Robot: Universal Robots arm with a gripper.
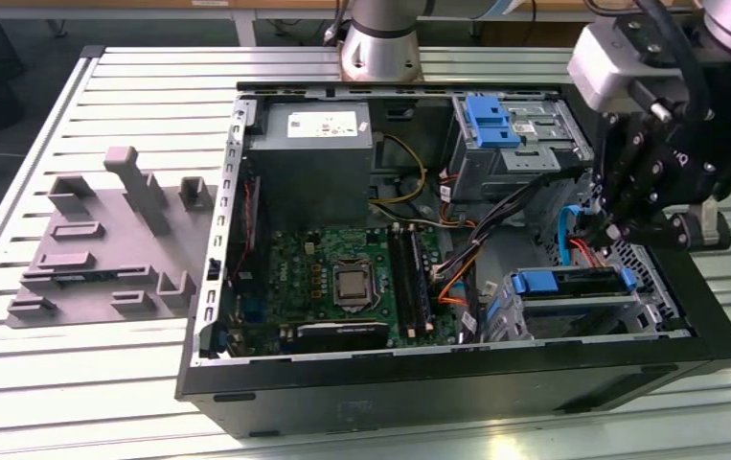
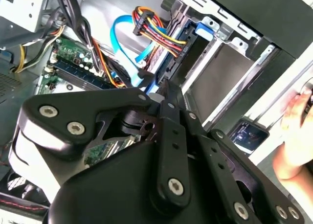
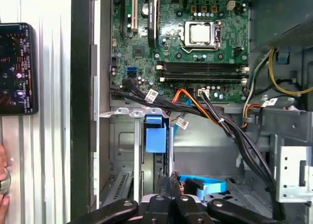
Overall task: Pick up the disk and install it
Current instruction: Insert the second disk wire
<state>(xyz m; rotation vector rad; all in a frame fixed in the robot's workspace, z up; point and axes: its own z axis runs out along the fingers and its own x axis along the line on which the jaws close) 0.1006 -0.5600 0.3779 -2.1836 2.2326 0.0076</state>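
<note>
White slatted metal table (image 1: 109,383), with an open computer case (image 1: 468,388) lying on its side across the middle. Inside the case: green motherboard (image 1: 339,278) on the floor of the chassis, silver processor in its socket (image 1: 353,283) near its centre. Grey power supply box (image 1: 311,158) sits at the case's far corner, toward the arm's base (image 1: 378,43). Bare blue plastic bracket (image 1: 487,120) rests in the upper drive bay beside the power supply. Bundles of orange, yellow and black cables (image 1: 461,268) run between motherboard and bays, and a flat blue data cable (image 2: 124,43) loops over them. The disk (image 1: 557,311) lies in the drive cage at the case's near corner on the exterior view's right, dark face up, a blue rail along its far edge; how fully it is seated I cannot tell. The gripper (image 1: 614,230) hangs inside the case just above that cage, its fingers drawn together and holding nothing that shows; in both wrist views the tips point down beside blue plastic. Outside the case, on the exterior view's left, a grey moulded fixture block (image 1: 109,240) stands on the table. A phone (image 3: 17,67) lies on the table just outside the case wall, a person's hand (image 2: 293,136) near it.
</note>
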